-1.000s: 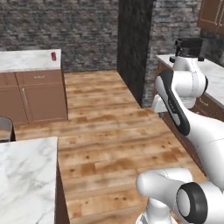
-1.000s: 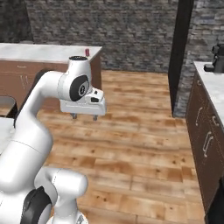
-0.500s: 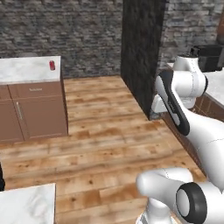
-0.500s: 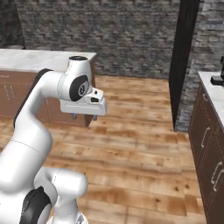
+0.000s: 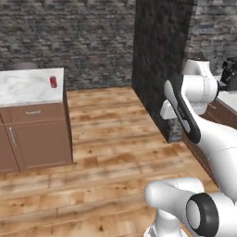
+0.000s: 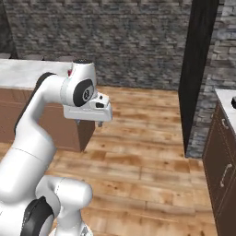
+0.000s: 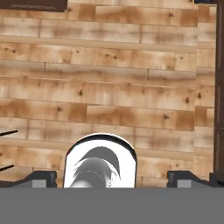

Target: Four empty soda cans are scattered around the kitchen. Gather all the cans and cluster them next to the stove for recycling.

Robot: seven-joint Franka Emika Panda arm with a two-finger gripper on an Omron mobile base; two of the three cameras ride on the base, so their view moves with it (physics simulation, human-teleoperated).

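One claw (image 6: 87,123) hangs under the folded arm, tucked close to the robot's body and carried high over the wooden floor (image 6: 152,166). Its two dark tips sit wide apart at the bottom of the hand view, with the robot's own white base between them, so it is fully open and has hold of nothing. That tucked, raised carry looks like a travelling posture: judged from the pictures, the arm is kept in while the base crosses the room, and no reach has begun.

Outward from there, one red soda can (image 5: 53,82) stands upright on the pale marble table (image 5: 23,88) at the left of the left base view, near that table's right-hand end and well apart from the claw. It sits close to the far corner, so a grasp from the open floor side seems the easiest line. Brown cabinet fronts (image 5: 37,139) drop straight below the table edge, a limit on how near the base can stand.

A broad stretch of bare floor lies between the robot and that table, leaving plenty of room to drive. On the robot's right a dark pillar (image 5: 159,60) rises from the floor, just beside the arm's elbow in the left base view; the table on this side of it is the nearest thing to catch on a wide swing. That table has dark cabinets (image 6: 223,170), and a dark appliance on top is too cut off to name with certainty. Behind everything stands a grey stone wall (image 6: 124,41).
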